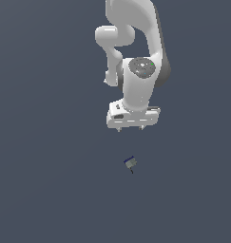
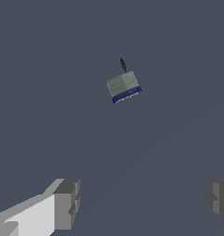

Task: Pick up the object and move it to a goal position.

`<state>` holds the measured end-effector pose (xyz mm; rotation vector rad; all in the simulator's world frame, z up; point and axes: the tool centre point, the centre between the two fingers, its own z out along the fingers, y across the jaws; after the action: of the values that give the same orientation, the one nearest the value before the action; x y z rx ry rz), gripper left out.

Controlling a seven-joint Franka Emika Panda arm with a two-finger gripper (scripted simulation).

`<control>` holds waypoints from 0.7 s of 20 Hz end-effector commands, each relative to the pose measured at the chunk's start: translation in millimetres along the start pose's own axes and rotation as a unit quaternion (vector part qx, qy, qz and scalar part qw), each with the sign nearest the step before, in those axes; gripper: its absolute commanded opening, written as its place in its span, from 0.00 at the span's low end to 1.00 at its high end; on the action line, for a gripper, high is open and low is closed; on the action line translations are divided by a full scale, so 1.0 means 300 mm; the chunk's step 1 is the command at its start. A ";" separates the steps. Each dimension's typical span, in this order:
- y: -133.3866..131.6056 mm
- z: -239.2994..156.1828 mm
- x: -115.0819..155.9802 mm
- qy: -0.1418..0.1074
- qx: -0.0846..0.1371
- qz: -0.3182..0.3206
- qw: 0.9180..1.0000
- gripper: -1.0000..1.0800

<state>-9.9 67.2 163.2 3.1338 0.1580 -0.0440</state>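
A flat, uniform slate-grey surface is seen filling both views; no walls, edges or furnishings are shown — only this plain ground.

One object is counted, and one white arm with one gripper. In the exterior view the object is found lying on the surface at about 6 o'clock from the gripper, near it but clearly apart. It is a tiny grey blocky piece, far smaller than the gripper, with a dark blue edge on one side and a thin black stem on the opposite side. Its long axis is taken as running from blue edge to stem: in the exterior view the stem is pointed toward roughly 5 o'clock, away from the gripper, and the blue edge toward 11 o'clock.

In the wrist view the object is seen ahead of the fingers, untouched. Two fingers are counted — they are held spread wide apart, with nothing between them.
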 end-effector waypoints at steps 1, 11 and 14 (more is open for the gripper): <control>0.002 0.000 0.001 0.000 0.000 0.000 1.000 0.96; -0.003 0.044 0.076 0.002 -0.002 -0.035 0.999 0.96; -0.005 0.072 0.119 0.004 -0.002 -0.056 0.998 0.96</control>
<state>18.8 71.3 145.4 3.1211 0.2997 -0.0340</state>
